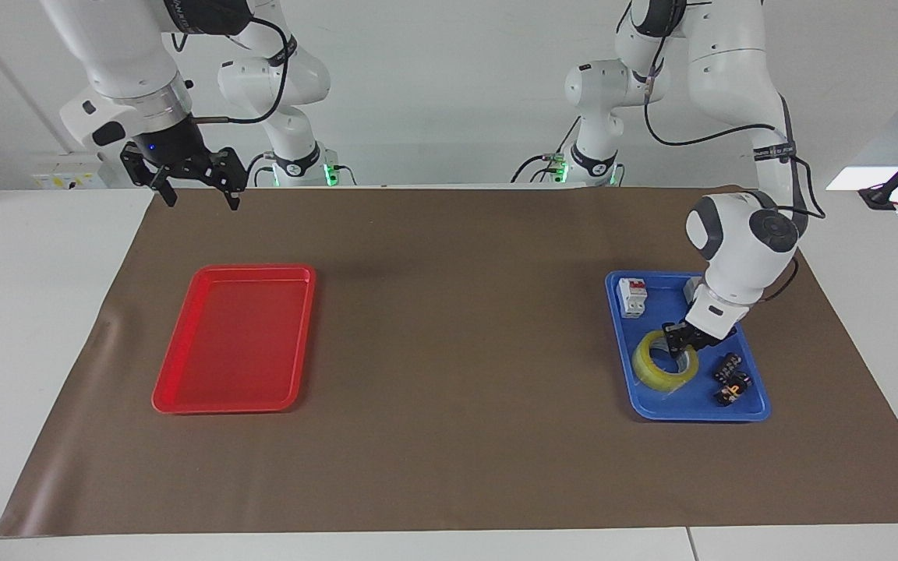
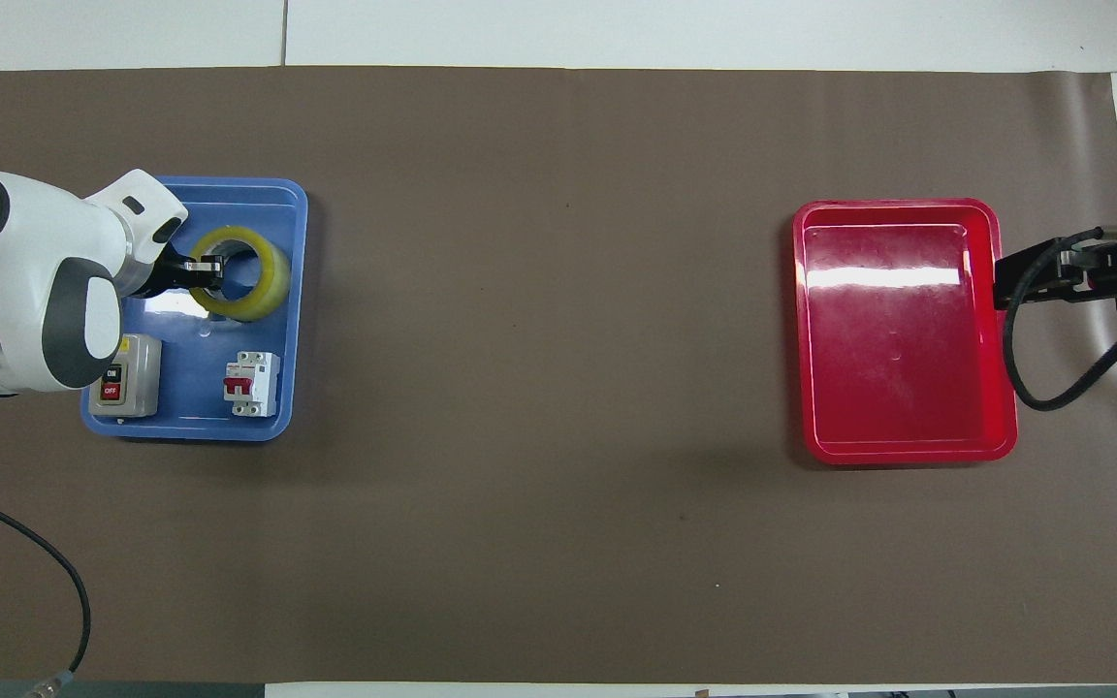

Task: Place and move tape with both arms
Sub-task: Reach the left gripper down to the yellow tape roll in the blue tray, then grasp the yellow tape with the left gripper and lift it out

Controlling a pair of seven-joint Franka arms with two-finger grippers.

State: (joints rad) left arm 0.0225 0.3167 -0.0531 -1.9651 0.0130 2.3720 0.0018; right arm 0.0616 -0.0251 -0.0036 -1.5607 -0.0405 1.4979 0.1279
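The tape (image 1: 654,369) (image 2: 266,288), a yellow roll with a pale core, lies flat in the blue tray (image 1: 691,412) (image 2: 229,186) at the left arm's end of the table. My left gripper (image 1: 683,344) (image 2: 204,271) is down at the roll and shut on its wall, one finger inside the core and one outside. My right gripper (image 1: 199,200) hangs open with nothing in it, above the brown mat's edge near the red tray (image 1: 223,406) (image 2: 898,452). In the overhead view only its black body (image 2: 1053,276) shows.
In the blue tray also stand a white breaker (image 1: 632,298) (image 2: 251,383), a grey switch box (image 2: 122,374) and small black parts (image 1: 732,378). The red tray holds nothing. A brown mat (image 1: 449,327) covers the table between the trays.
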